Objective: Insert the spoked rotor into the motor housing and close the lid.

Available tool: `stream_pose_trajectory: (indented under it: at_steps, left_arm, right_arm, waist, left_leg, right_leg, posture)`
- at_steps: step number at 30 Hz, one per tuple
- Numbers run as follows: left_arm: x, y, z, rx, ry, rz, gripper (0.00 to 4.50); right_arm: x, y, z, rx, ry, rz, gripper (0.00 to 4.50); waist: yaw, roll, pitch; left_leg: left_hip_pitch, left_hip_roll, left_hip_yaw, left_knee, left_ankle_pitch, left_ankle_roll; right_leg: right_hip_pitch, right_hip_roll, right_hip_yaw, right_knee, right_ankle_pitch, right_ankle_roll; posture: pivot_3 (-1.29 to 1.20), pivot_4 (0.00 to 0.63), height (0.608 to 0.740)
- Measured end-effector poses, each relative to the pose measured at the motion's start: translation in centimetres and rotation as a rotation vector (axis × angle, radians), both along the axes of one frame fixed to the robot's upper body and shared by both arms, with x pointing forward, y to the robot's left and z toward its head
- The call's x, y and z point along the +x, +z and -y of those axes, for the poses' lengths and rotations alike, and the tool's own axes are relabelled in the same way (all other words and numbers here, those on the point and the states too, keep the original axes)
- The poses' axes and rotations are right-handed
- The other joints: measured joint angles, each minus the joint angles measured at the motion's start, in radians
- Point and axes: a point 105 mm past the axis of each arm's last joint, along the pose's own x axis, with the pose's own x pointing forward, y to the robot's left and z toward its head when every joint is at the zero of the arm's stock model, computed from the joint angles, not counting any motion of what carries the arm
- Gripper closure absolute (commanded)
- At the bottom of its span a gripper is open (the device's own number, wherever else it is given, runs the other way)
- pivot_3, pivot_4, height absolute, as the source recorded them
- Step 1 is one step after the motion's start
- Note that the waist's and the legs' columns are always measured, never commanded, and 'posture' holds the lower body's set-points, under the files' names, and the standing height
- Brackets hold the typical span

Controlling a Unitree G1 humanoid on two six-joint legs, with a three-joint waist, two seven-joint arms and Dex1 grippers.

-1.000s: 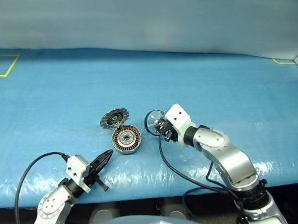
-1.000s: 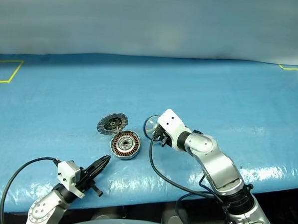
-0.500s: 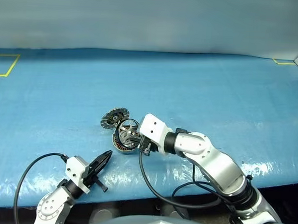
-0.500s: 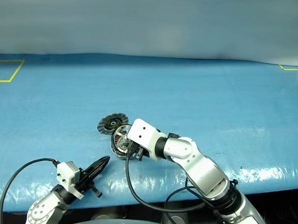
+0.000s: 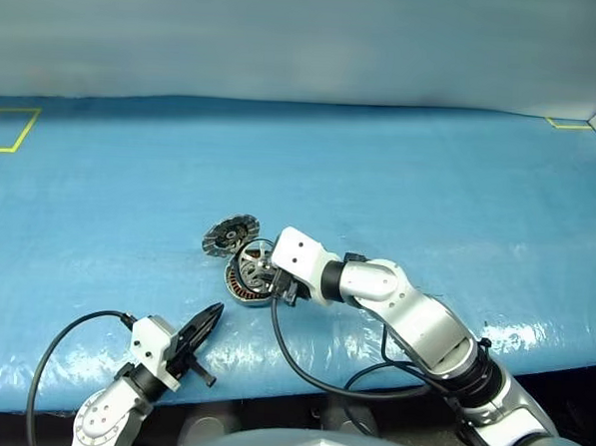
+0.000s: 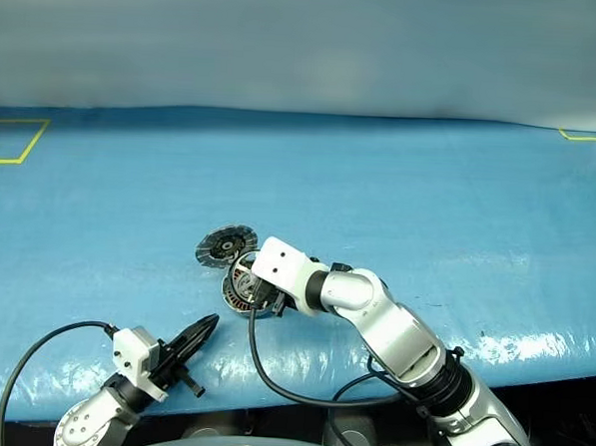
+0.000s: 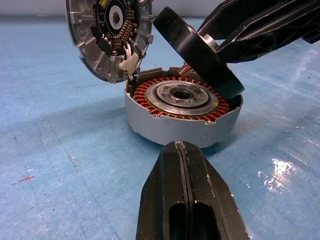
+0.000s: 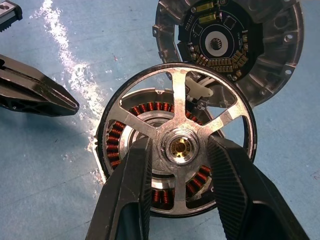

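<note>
Rotor (image 8: 178,145), pinched at its hub by the right gripper (image 8: 178,187), hangs tilted over the open housing (image 7: 181,116) on the table (image 5: 430,190), likely to line up with the bearing, lid (image 7: 111,36) raised behind, left gripper (image 7: 183,165) shut, empty.

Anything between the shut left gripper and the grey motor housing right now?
No. In the left wrist view, only bare blue table cover lies between the left gripper and the round grey metal motor housing. The right gripper holds the silver spoked rotor tilted above it.
</note>
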Motion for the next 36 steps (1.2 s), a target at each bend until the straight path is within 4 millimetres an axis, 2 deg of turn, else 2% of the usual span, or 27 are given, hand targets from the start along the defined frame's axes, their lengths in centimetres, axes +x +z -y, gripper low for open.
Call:
stream_pose_trajectory:
  at_steps: [8, 10, 11, 18, 22, 25, 28, 29, 32, 36]
  left_arm:
    - [0.0, 0.0, 0.0, 0.000, 0.000, 0.002, 4.50]
    - [0.0, 0.0, 0.0, 0.000, 0.000, 0.003, 4.50]
    - [0.1, 0.0, 0.0, -0.001, 0.000, 0.003, 4.50]
    - [0.1, 0.1, 0.1, -0.001, 0.000, 0.007, 4.50]
    - [0.1, 0.1, 0.0, -0.001, 0.002, 0.007, 4.50]
    - [0.4, 0.2, -0.9, -0.006, 0.047, 0.003, 4.50]
    - [1.3, 0.6, -2.7, -0.053, 0.130, -0.044, 4.50]
    - [1.5, 1.0, -3.3, -0.073, 0.136, -0.055, 4.50]
    - [2.2, 3.6, -4.6, -0.086, 0.111, -0.024, 4.50]
    - [4.2, 6.8, -6.5, -0.076, 0.104, 0.032, 4.50]
  right_arm:
    - [-0.2, -0.1, -0.1, -0.015, 0.021, -0.017, 3.14]
    - [-0.3, -0.1, -0.1, -0.016, 0.025, -0.023, 2.42]
    - [-0.3, -0.2, -0.1, -0.018, 0.027, -0.025, 2.25]
    - [-0.4, -0.3, -0.3, -0.013, 0.023, -0.029, 0.02]
    - [0.0, 0.2, 0.0, 0.003, -0.003, -0.034, 0.02]
    - [-0.1, 1.3, 0.3, 0.077, -0.026, -0.042, 0.02]
    - [-0.4, 1.9, 0.9, 0.151, -0.040, -0.067, 0.62]
    - [-0.4, 1.9, 1.3, 0.173, -0.048, -0.076, 0.96]
    - [-0.5, 1.9, 2.4, 0.226, -0.078, -0.098, 1.96]
    - [-0.8, 1.6, 3.5, 0.309, -0.114, -0.112, 3.29]
  waist:
    - [0.001, 0.000, 0.000]
    - [0.001, 0.000, 0.000]
    - [0.001, 0.000, 0.000]
    - [0.001, 0.000, 0.000]
    - [0.001, 0.000, 0.000]
    - [0.002, 0.000, 0.000]
    - [0.004, 0.000, 0.000]
    - [0.004, -0.001, 0.000]
    - [0.003, 0.000, 0.000]
    - [0.004, 0.000, 0.000]
  left_leg:
    - [0.000, 0.000, 0.000, 0.000, 0.000, 0.000]
    - [0.000, 0.000, 0.000, 0.000, 0.000, 0.000]
    - [0.000, 0.000, 0.000, 0.000, 0.000, 0.000]
    - [0.000, 0.000, 0.000, 0.000, 0.000, 0.000]
    - [0.000, 0.000, 0.000, 0.000, 0.000, 0.000]
    - [0.000, 0.000, 0.000, 0.000, 0.000, 0.000]
    - [0.000, 0.000, -0.001, 0.000, 0.000, 0.000]
    - [0.000, 0.000, -0.001, 0.001, 0.000, 0.000]
    - [0.000, 0.000, -0.001, 0.002, 0.000, 0.000]
    - [0.000, 0.000, -0.001, 0.004, 0.000, 0.000]
  right_leg:
    - [0.000, 0.000, 0.000, 0.000, 0.000, 0.000]
    - [0.000, 0.000, 0.000, 0.000, 0.000, 0.000]
    - [0.000, 0.000, 0.000, 0.000, 0.000, 0.000]
    - [0.000, 0.000, 0.000, 0.000, 0.000, 0.000]
    - [0.000, 0.000, 0.000, 0.000, 0.000, 0.000]
    - [0.000, 0.000, 0.000, 0.000, 0.000, 0.000]
    - [0.000, 0.000, -0.001, 0.000, 0.000, 0.000]
    - [0.000, 0.001, -0.001, 0.001, 0.000, 0.000]
    - [0.001, 0.000, 0.000, 0.001, 0.000, 0.000]
    - [0.002, 0.001, -0.001, 0.001, 0.000, 0.000]
  posture:
    - [0.00, 0.150, 0.740]
    - [0.00, 0.150, 0.740]
    - [0.00, 0.150, 0.740]
    - [0.00, 0.150, 0.740]
    - [0.00, 0.150, 0.740]
    - [0.00, 0.150, 0.740]
    - [0.00, 0.150, 0.740]
    - [0.00, 0.150, 0.740]
    - [0.00, 0.150, 0.740]
    - [0.00, 0.150, 0.740]
